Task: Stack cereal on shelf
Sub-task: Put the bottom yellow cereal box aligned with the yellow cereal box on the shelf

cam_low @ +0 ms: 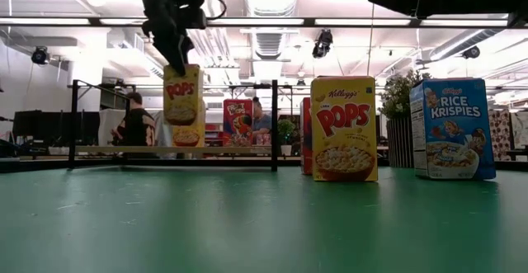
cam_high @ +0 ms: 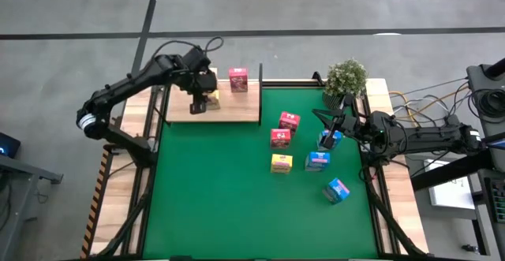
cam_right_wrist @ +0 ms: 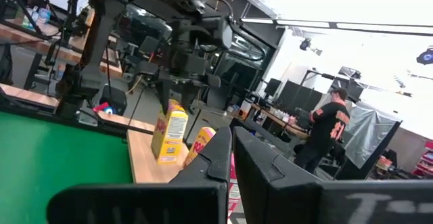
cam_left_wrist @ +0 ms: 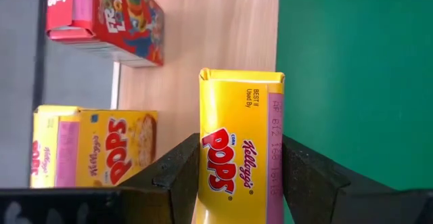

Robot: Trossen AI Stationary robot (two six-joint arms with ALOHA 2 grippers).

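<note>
My left gripper (cam_high: 202, 90) hangs over the light-wood shelf (cam_high: 229, 109), shut on a yellow cereal box (cam_left_wrist: 240, 116). On the shelf board stand another yellow box (cam_left_wrist: 95, 158) and a pink box (cam_high: 238, 80). Several more cereal boxes stand or lie on the green mat (cam_high: 221, 198): two pink (cam_high: 289, 121), one yellow (cam_high: 282, 163) and three blue (cam_high: 318, 161). My right gripper (cam_right_wrist: 230, 158) is shut, raised at the mat's right edge above a blue box (cam_high: 330, 139), touching nothing. My left gripper pinches the yellow box at its top end (cam_left_wrist: 207, 164) between its two fingers, one on each broad face. The fingers (cam_left_wrist: 181, 173) come from above, slanting down. The box (cam_low: 183, 94) hangs upright below them, over the shelf board.
A potted plant (cam_high: 346, 78) stands at the mat's far right corner. A thin black post (cam_high: 260, 76) rises at the shelf's right end. People and shelving show in the room beyond. The mat's near half is bare green but for a blue box toward the right.
</note>
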